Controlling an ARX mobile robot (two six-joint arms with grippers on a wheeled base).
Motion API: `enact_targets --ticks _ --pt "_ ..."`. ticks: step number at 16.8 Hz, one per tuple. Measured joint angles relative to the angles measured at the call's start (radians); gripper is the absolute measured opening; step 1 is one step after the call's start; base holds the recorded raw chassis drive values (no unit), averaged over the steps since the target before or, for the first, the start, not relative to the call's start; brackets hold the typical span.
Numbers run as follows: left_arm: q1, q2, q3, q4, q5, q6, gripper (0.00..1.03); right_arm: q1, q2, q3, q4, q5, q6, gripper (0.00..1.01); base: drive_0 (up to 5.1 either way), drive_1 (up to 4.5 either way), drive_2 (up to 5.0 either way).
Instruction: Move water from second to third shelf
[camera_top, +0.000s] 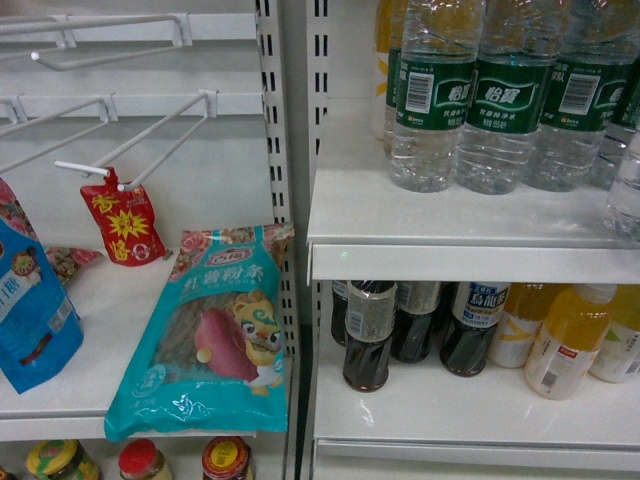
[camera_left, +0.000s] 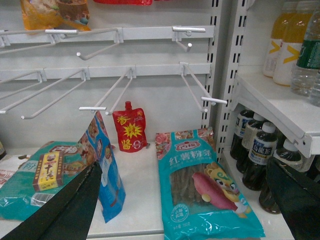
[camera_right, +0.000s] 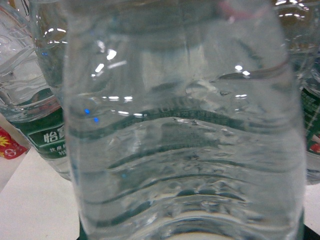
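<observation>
Clear water bottle (camera_right: 185, 130) fills your right wrist view | step — grasping it | jaws' state: cannot tell | next — confirm grip.

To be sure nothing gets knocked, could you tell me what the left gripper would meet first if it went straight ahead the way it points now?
Probably the blue packet standing just ahead of the left gripper's near finger, or the teal noodle bag lying between the fingers. Depth is hard to judge.
</observation>
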Motion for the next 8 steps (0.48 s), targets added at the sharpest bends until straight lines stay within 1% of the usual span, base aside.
enact_targets --ticks 1,3,5,8 --pt "0.0 0.0 0.0 0.0 0.0 0.0 0.98 0.013 0.045 0.036 0.003 0.005 0.001 0.43 0.0 0.0 0.0" --pt "0.0 0.0 0.0 0.0 0.0 0.0 0.98 0.026 0.074 0.052 0.013 0.016 0.002 0.43 0.0 0.0 0.0" --pt "0.0 0.0 0.0 0.0 0.0 0.0 0.98 0.037 0.108 0.074 0.027 0.022 0.016 0.43 0.0 0.0 0.0" --pt "0.0 0.0 0.0 0.0 0.0 0.0 0.98 0.037 0.138 0.095 0.039 0.029 0.021 0.43 0.0 0.0 0.0"
